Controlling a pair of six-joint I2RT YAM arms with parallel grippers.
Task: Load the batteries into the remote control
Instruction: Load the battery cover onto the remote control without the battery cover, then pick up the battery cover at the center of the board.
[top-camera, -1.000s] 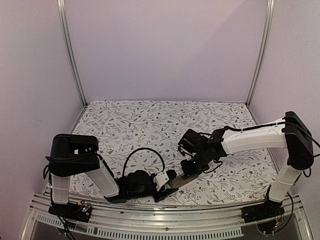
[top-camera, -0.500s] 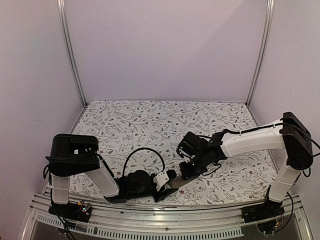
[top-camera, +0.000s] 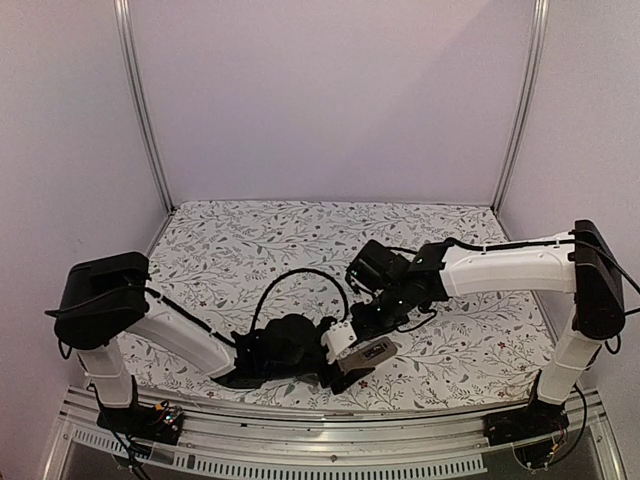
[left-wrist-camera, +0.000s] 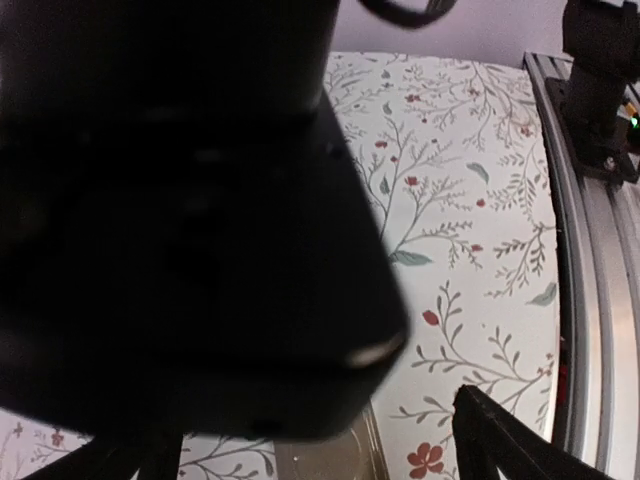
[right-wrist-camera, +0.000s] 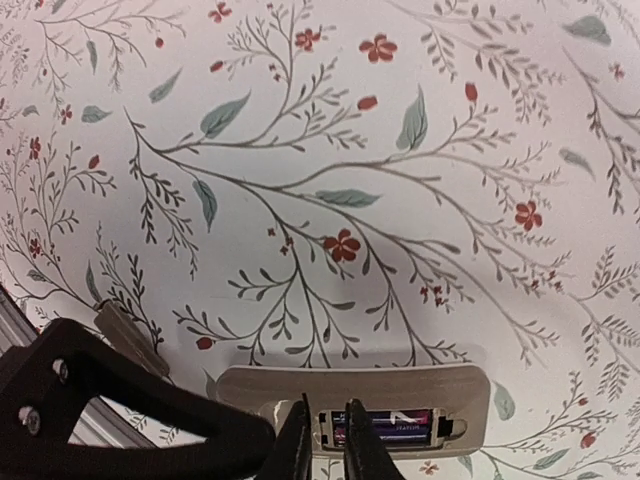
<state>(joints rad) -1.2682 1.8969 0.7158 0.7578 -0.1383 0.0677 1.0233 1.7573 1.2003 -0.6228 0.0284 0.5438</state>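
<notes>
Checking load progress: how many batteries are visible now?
1. The battery lies in the remote control's back recess, seen in the right wrist view just beyond the right end effector. A second may be hidden beside it or under the arms.

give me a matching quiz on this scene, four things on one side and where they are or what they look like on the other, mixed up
Things:
1. remote control
2. battery
3. right gripper
4. tablecloth

Descriptions:
a. white, printed with leaves and red flowers
b. sitting in the open recess
c. lying tan-grey back up on the cloth
d. fingertips almost together, at one end of the recess

Pairs: 1-c, 2-b, 3-d, 4-a
</notes>
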